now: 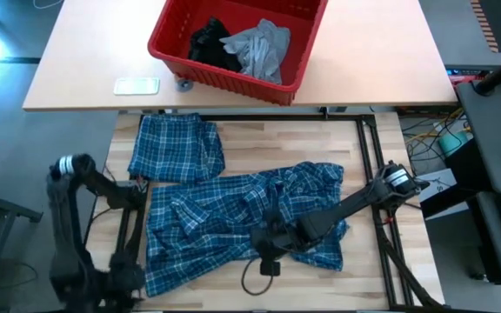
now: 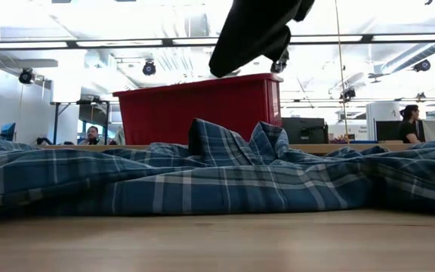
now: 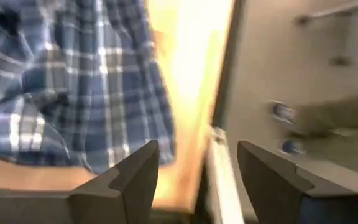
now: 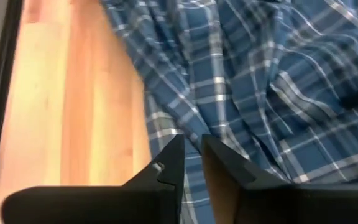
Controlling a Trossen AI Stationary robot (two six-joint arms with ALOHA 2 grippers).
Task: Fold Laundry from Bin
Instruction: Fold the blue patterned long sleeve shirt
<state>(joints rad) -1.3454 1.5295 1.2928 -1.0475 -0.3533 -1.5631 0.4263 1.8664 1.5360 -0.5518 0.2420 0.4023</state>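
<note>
The blue-and-white plaid shirt (image 1: 242, 217) is lying spread and rumpled across the wooden worktop (image 1: 372, 261). The right pincer (image 4: 191, 163) is hovering over the shirt's near edge, its fingers nearly together and gripping nothing. The left pincer (image 3: 197, 180) is moving high above the worktop's left edge, fingers apart and empty. The red bin (image 1: 307, 48) is holding a light grey T-shirt (image 1: 259, 48) and a small black garment (image 1: 209, 43)

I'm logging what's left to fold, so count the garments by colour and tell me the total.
Blue-and-white plaid cloth pieces on the wooden table: 2, a folded one and a large spread-out shirt
Light grey garment in the red plastic bin: 1
Black garment in the bin: 1
Total: 4
</note>
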